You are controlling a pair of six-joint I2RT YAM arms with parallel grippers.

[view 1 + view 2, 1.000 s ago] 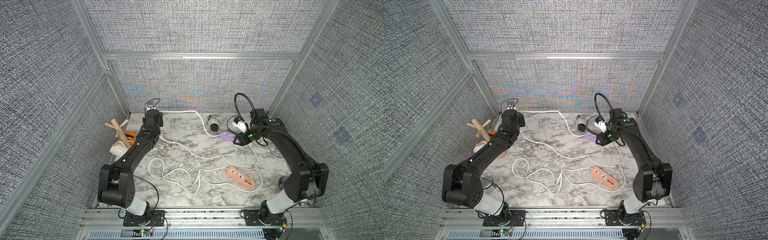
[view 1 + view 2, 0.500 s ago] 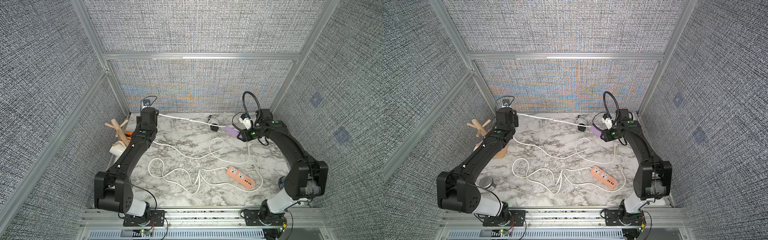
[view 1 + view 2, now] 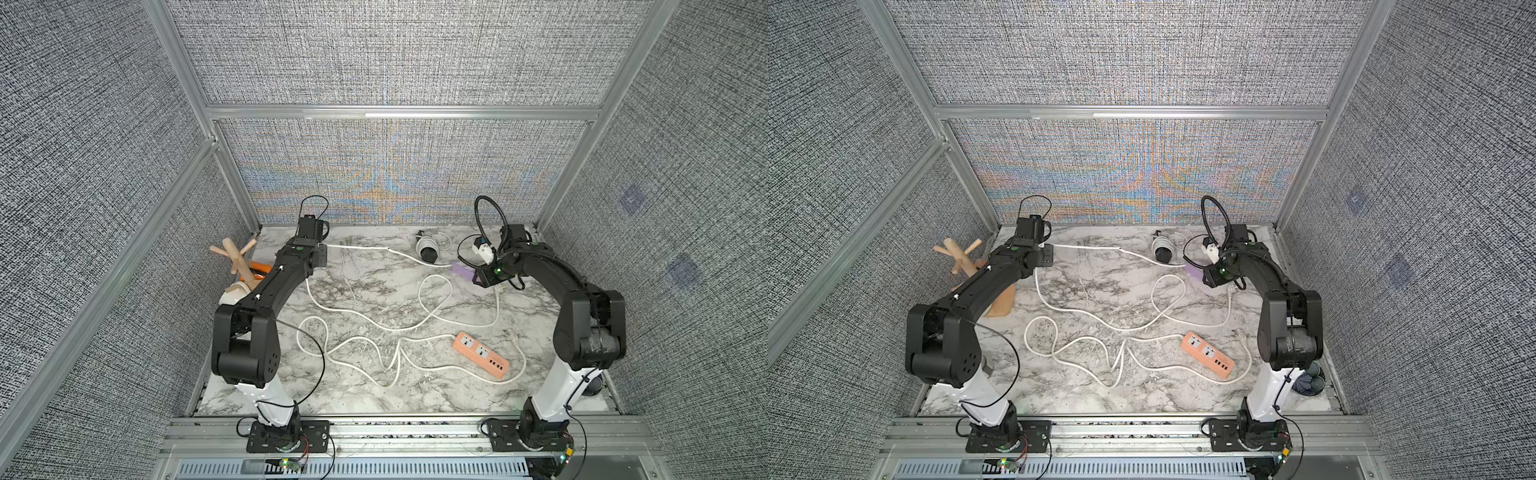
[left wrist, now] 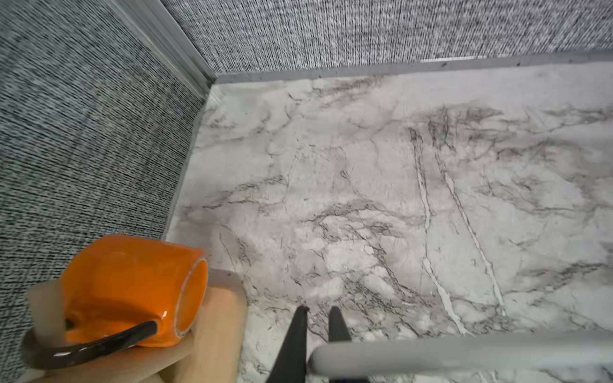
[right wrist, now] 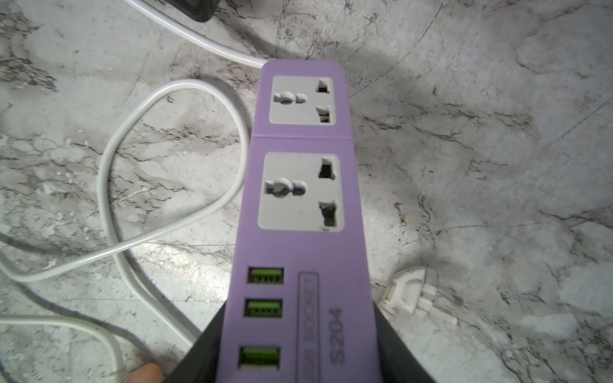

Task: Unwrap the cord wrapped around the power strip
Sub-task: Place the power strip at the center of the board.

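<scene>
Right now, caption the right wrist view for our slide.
Right fingers clamp purple power strip; white cord lies loose beside.

I'm running a lab robot cell, not a home: grey woven-fabric wall panels [image 3: 374,54] in silver aluminium frame bars [image 3: 395,113] box in a marble-patterned tabletop [image 3: 374,291]. At 6 o'clock, a black left arm [image 3: 270,291] and black right arm [image 3: 557,278] bolt to a slotted metal rail [image 3: 415,428].

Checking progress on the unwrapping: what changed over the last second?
The left gripper drew the white cord taut toward the back-left corner, then came back, leaving it slack; its jaws stand slightly apart, hold on the cord unclear. The right gripper stayed shut on the purple power strip, barely shifting. The orange power strip and wooden mug rack did not move.
</scene>
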